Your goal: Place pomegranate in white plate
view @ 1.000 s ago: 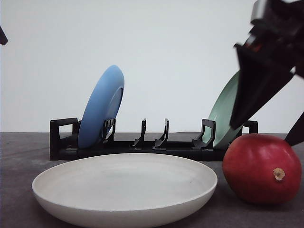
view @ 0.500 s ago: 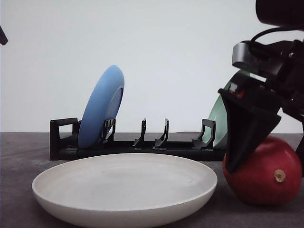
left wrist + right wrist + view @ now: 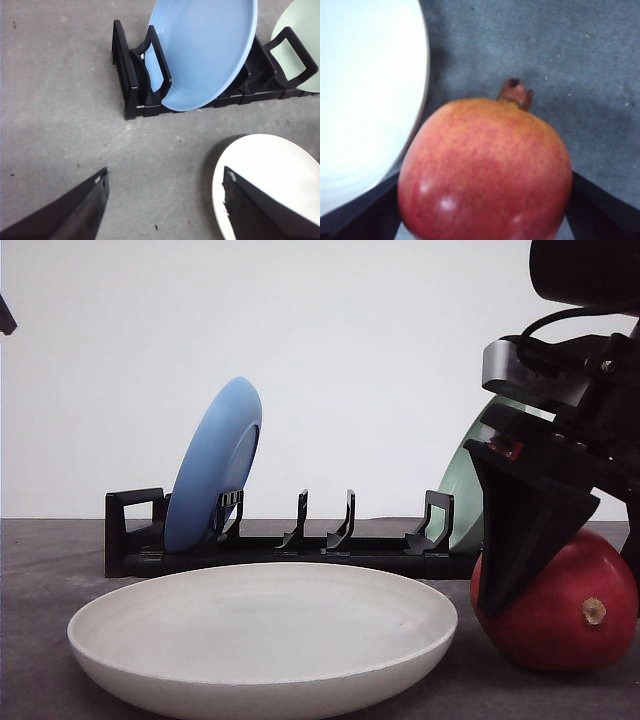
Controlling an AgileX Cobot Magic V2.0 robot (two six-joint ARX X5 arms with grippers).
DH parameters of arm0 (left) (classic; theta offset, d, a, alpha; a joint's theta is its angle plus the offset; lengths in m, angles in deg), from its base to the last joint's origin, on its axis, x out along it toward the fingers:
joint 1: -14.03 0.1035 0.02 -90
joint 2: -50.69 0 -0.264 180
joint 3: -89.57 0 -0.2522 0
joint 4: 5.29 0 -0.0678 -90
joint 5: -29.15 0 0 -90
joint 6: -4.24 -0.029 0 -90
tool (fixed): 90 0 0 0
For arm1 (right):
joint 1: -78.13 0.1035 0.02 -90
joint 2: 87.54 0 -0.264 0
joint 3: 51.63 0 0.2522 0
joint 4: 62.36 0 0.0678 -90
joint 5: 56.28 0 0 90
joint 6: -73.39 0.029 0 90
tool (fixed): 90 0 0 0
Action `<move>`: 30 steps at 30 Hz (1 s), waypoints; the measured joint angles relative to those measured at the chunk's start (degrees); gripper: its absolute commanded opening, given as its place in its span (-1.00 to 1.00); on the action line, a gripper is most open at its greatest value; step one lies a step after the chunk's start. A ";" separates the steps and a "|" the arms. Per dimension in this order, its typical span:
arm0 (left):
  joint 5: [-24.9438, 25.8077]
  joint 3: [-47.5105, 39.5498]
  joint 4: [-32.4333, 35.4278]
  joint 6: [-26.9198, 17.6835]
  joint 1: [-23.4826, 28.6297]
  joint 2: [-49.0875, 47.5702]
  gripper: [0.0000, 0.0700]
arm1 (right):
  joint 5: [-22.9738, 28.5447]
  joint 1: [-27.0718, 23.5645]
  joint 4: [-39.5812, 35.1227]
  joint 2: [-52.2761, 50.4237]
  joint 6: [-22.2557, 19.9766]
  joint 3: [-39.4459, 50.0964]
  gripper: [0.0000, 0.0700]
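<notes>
The red pomegranate (image 3: 570, 630) rests on the grey table just right of the white plate (image 3: 260, 680), its tan stem nub facing the camera. My right gripper (image 3: 563, 605) has come down over it, one black finger on each side; the jaws look open around the fruit. In the right wrist view the pomegranate (image 3: 485, 170) bulges between the fingers (image 3: 360, 212), with the white plate (image 3: 365, 90) close beside it. My left gripper (image 3: 165, 210) hangs open above bare table, holding nothing, and the white plate's rim (image 3: 270, 170) lies by one finger.
A black dish rack (image 3: 290, 550) stands behind the white plate, holding a blue plate (image 3: 215, 465) on its left end and a pale green plate (image 3: 465, 490) on its right end, just behind my right gripper. The left wrist view shows the rack (image 3: 132, 75) with its blue plate (image 3: 205, 50).
My right gripper came down from above and settled over the pomegranate, its fingers now on either side. The fruit shifted slightly to the right. The left arm stayed still.
</notes>
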 measured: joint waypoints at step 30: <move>0.00 0.00 0.17 0.00 0.00 0.02 0.24 | 0.27 0.02 6.29 0.02 -4.27 -9.20 0.33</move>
